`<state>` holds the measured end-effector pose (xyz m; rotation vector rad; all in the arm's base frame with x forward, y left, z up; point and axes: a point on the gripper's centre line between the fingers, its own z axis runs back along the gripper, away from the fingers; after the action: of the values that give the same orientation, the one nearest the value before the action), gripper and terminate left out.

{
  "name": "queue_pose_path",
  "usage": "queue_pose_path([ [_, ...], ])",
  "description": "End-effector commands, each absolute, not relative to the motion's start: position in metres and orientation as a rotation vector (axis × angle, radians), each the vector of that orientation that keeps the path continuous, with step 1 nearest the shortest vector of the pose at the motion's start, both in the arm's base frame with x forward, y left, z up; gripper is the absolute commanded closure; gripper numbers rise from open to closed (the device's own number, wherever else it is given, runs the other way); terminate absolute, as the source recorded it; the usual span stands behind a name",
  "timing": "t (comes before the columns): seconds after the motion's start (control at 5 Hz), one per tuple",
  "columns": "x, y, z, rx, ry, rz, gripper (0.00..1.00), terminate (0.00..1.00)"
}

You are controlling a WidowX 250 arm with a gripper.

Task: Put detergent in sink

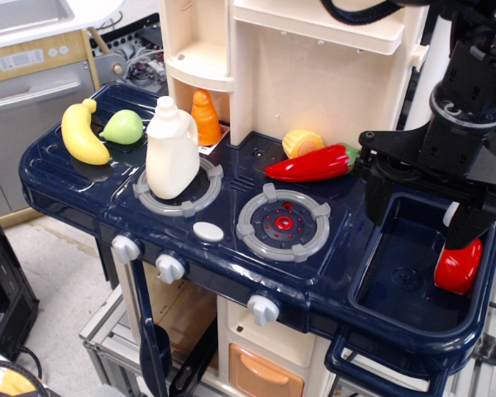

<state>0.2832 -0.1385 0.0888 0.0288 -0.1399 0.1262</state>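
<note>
At the counter's far left we saw a yellow plastic toy banana [83, 132] with a pale green plastic pear-shaped fruit [122, 126] just beside it at three o'clock. Next stood the cream-white plastic detergent jug [172, 149], upright on the left grey burner ring [149, 197], an orange plastic carrot [206, 117] behind it at one o'clock. Near the middle lay the second grey burner ring with red dots [283, 222]; at twelve o'clock from it we found a glossy red plastic chilli pepper [310, 165] touching a yellow corn piece [302, 141]. On the right, the deep dark navy plastic sink [397, 248] sat well apart from the jug. The black robot gripper [422, 194] hung over it, fingers spread apart, with a red rounded plastic object [458, 266] at the basin's three o'clock wall.
</note>
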Motion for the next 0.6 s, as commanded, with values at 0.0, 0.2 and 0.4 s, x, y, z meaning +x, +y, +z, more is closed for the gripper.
queue_pose_path([
  [0.0,0.283,-0.138,0.089,0.029,-0.14,0.126,0.0,0.0],
  [0.2,0.273,-0.11,0.105,0.154,-0.095,0.08,0.0,0.0],
  [0.4,0.268,-0.081,0.121,0.227,-0.075,0.013,0.0,0.0],
])
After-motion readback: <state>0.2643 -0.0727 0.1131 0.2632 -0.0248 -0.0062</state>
